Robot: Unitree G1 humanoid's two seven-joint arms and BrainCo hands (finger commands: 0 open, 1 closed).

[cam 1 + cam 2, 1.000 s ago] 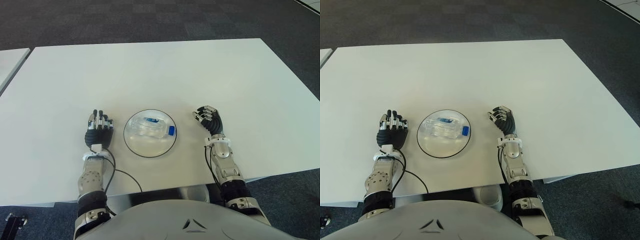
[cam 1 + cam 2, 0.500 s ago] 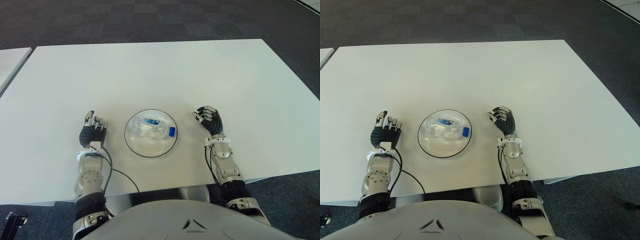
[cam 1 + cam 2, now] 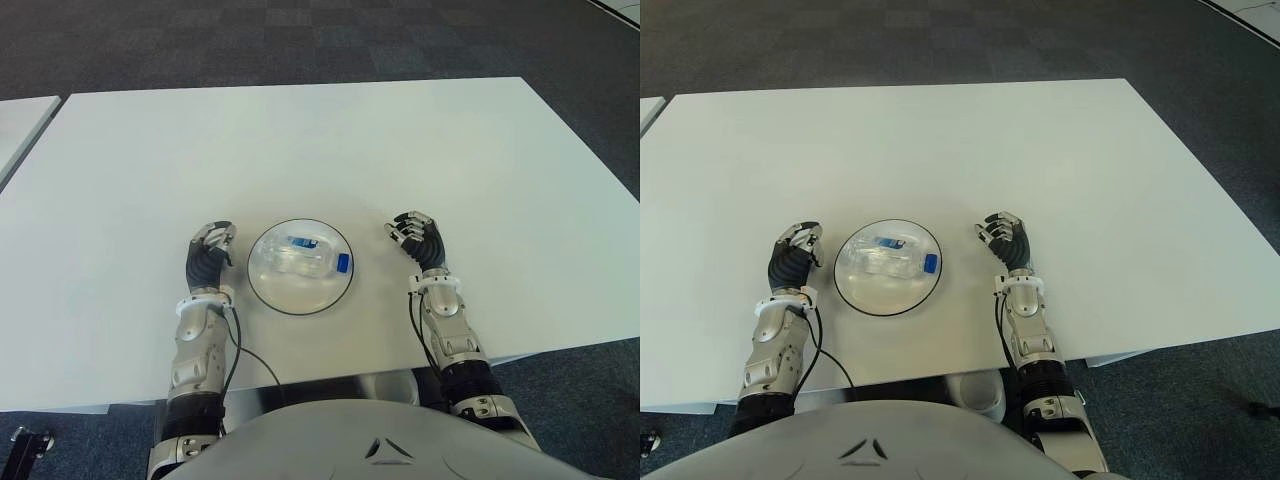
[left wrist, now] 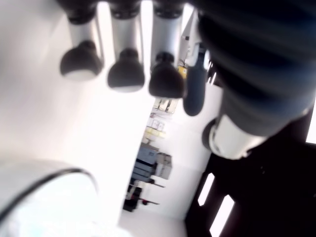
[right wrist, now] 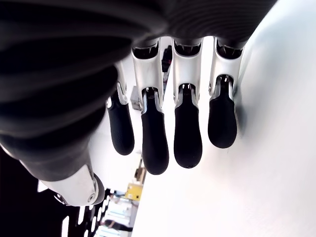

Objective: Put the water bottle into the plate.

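Observation:
A clear water bottle (image 3: 305, 257) with a blue cap lies on its side inside the round, dark-rimmed plate (image 3: 262, 292) on the white table. My left hand (image 3: 212, 246) stands on its edge just left of the plate, fingers loosely bent and holding nothing. In the left wrist view the fingertips (image 4: 127, 74) hang free above the table, with the plate's rim (image 4: 59, 173) beside them. My right hand (image 3: 418, 238) shows to the right of the plate, a short gap away. Its fingers (image 5: 187, 136) are relaxed and empty.
The white table (image 3: 320, 140) stretches far ahead and to both sides, with its near edge just behind my wrists. A black cable (image 3: 252, 350) loops from my left wrist across the table. A second table's corner (image 3: 18, 125) shows at far left, over dark carpet.
My left hand has turned from palm-up onto its edge and shifted slightly towards the plate. The bottle, the plate and my right hand have not moved.

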